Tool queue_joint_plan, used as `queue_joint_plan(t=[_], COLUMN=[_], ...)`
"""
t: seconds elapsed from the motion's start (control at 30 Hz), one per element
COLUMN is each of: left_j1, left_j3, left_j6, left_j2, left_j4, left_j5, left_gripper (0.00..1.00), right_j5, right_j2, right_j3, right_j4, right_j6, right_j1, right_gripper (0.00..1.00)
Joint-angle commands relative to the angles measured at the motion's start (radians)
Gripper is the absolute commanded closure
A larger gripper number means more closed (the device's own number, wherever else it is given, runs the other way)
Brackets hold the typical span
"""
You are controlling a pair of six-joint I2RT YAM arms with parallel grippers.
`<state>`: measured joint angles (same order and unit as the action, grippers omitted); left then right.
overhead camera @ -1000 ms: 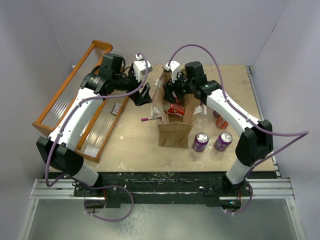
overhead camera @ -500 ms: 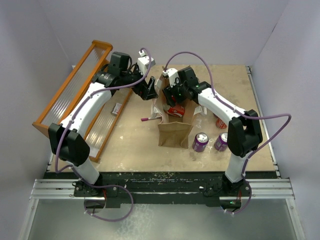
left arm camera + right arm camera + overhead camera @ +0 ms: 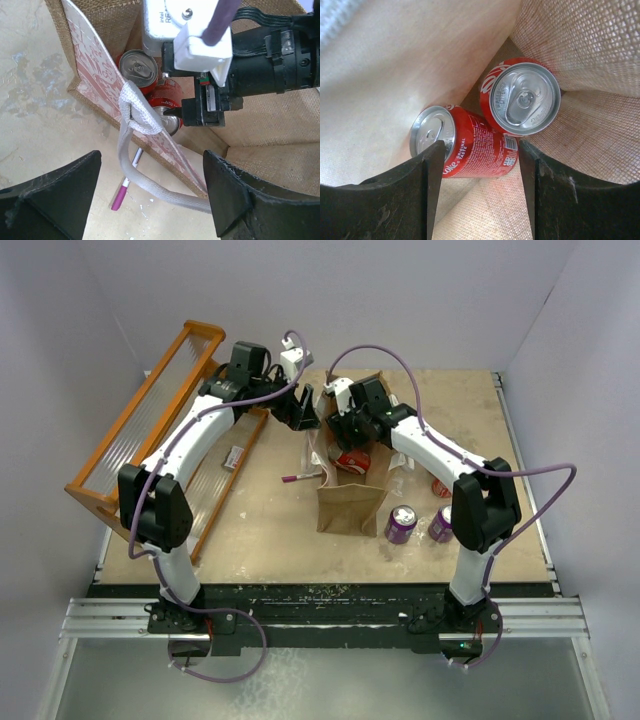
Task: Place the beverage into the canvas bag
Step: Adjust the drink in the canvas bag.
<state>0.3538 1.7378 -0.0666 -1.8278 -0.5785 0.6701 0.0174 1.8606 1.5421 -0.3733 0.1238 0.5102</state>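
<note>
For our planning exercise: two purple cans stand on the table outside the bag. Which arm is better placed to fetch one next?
The right. The purple cans stand right of the canvas bag, close beside the right arm; the left gripper is across the bag, at its left handle.

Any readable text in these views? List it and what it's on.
"Coke ORIGINAL TASTE": side of the lying red can in the canvas bag.
"intel RE", then cut off: white camera housing on the right wrist.
Too small to read: that can's fine print, the purple cans, the small card on the table.
</note>
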Motion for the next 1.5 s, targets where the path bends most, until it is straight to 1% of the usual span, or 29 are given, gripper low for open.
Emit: queue_joint_plan(t=[0.0,0.27,0.4,0.53,0.77,0.87,1.0,1.07,1.13,1.47], left_j1=[-0.006,-0.002,0.005,0.018,0.044,0.051,0.051,0.052,0.053,0.053], left_j3=[0.052,0.078,0.083,0.086,0.098,0.105,0.113,0.114,0.115,0.113], left_j6=[0.015,0.014,0.004,-0.008,-0.029,-0.037,-0.041,-0.044,-0.048,-0.053], left_j2=[-0.021,-0.056,-0.066,-0.072,-0.077,-0.079,-0.079,-0.08,-0.079,-0.078], left_j4=[0.05,0.057,0.055,0.055,0.053,0.05,0.046,0.044,0.043,0.037], left_j5=[0.04,0.064,0.078,0.085,0.085,0.071,0.052,0.048,0.046,0.041], left_gripper=[0.16,0.29,0.38,0.43,0.44,0.44,0.44,0.44,0.44,0.43], right_j5=[-0.051,-0.06,-0.063,-0.072,-0.067,0.0,0.094,0.169,0.203,0.211], right_j2=[-0.052,-0.072,-0.086,-0.093,-0.083,-0.099,-0.149,-0.17,-0.175,-0.074], right_j3=[0.05,0.063,0.053,0.04,0.036,0.045,0.033,0.021,0.015,0.027], right_j4=[-0.033,-0.089,-0.101,-0.11,-0.13,-0.14,-0.096,-0.08,-0.075,-0.08], right_j6=[0.005,0.03,0.039,0.06,0.114,0.133,0.167,0.178,0.182,0.215], right_j1=[-0.021,-0.08,-0.101,-0.116,-0.121,-0.121,-0.121,-0.117,-0.108,-0.079], right_gripper=[0.39,0.47,0.51,0.54,0.59,0.6,0.59,0.59,0.58,0.57])
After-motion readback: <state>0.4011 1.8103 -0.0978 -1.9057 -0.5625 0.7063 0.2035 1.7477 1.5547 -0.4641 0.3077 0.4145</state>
